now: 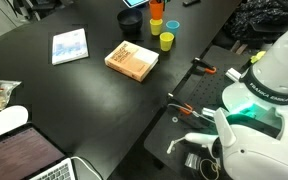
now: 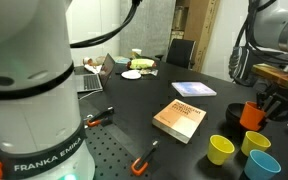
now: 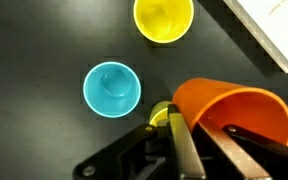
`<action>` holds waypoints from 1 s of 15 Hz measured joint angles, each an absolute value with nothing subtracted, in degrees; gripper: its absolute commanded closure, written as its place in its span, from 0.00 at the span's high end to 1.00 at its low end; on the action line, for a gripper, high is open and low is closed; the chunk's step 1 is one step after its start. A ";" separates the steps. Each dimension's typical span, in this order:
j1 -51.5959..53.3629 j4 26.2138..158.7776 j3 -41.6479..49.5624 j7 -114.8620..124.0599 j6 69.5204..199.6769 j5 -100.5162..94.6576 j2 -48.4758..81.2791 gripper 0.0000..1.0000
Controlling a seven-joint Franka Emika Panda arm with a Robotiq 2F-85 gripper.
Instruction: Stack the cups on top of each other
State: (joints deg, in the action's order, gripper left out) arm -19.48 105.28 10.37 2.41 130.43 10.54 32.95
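Note:
My gripper is shut on the wall of the orange cup, with one finger inside it and one outside. The cup hangs tilted over a yellow cup, which is mostly hidden beneath it. A blue cup stands upright to one side, and a second yellow cup stands beyond it. In an exterior view the gripper holds the orange cup above the two yellow cups and the blue cup. In an exterior view the orange cup shows near the table's far edge.
A tan book lies close to the cups and also shows in an exterior view. A white-blue booklet lies further along the black table. A laptop sits at the near corner. Orange-handled tools lie by the robot base.

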 measured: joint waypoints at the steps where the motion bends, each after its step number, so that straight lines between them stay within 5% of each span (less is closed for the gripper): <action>1: -19.50 105.30 10.95 2.45 131.23 10.47 33.14 0.01; 15: -19.56 102.64 11.71 3.94 144.65 10.48 41.91 0.01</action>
